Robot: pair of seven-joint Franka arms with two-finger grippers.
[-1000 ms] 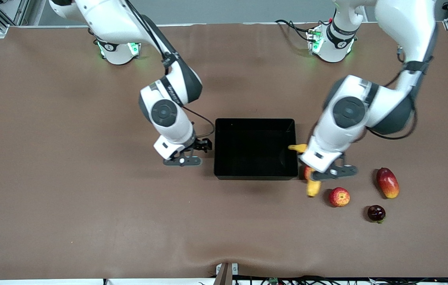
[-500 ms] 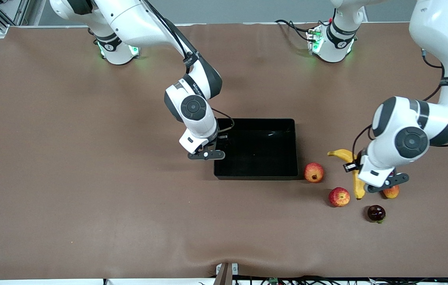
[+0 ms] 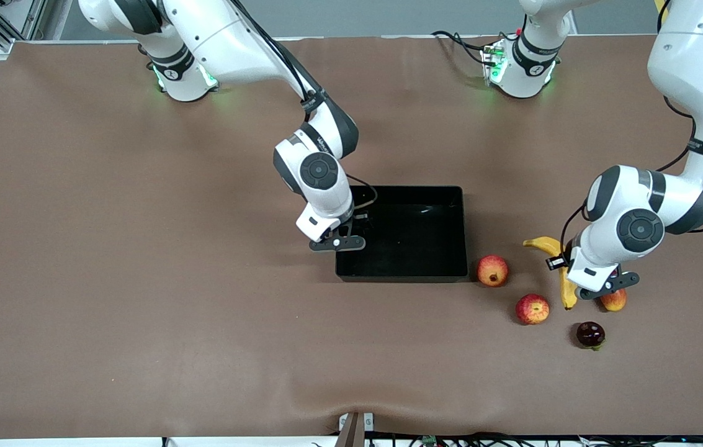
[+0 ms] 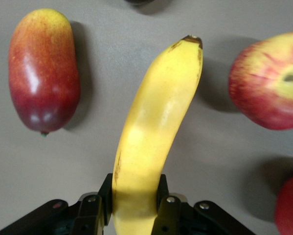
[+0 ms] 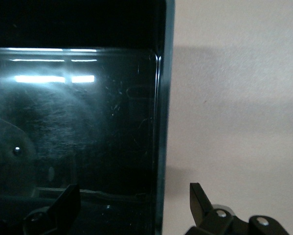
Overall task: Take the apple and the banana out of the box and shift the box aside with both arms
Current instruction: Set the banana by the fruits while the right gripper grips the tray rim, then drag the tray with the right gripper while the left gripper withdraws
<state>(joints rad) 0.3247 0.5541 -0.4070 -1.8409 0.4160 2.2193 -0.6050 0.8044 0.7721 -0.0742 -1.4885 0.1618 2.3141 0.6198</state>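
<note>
At the left arm's end of the table, left gripper (image 3: pixel 599 287) is clamped on the banana (image 3: pixel 559 268), fingers (image 4: pixel 93 211) pinching its middle, fruit up in the air over bare tabletop between the apple (image 3: pixel 532 308) and the mango (image 3: pixel 613 300). The mango is mostly hidden under the gripper in front view; the left wrist view shows it whole, lying flat. The apple sits on the table nearer the front camera than the round orange-red fruit (image 3: pixel 492 270), which lies just beside the black tray (image 3: pixel 444 273) by its corner. A dark purple fruit (image 3: pixel 590 334) lies nearest the camera. Right gripper (image 3: pixel 337 242) hovers over the tray wall at the right arm's end, jaws spread wide, one finger (image 5: pixel 63 200) inside the wall, the other outside, gripping nothing. The tray is flat at mid-table, nothing in it.
</note>
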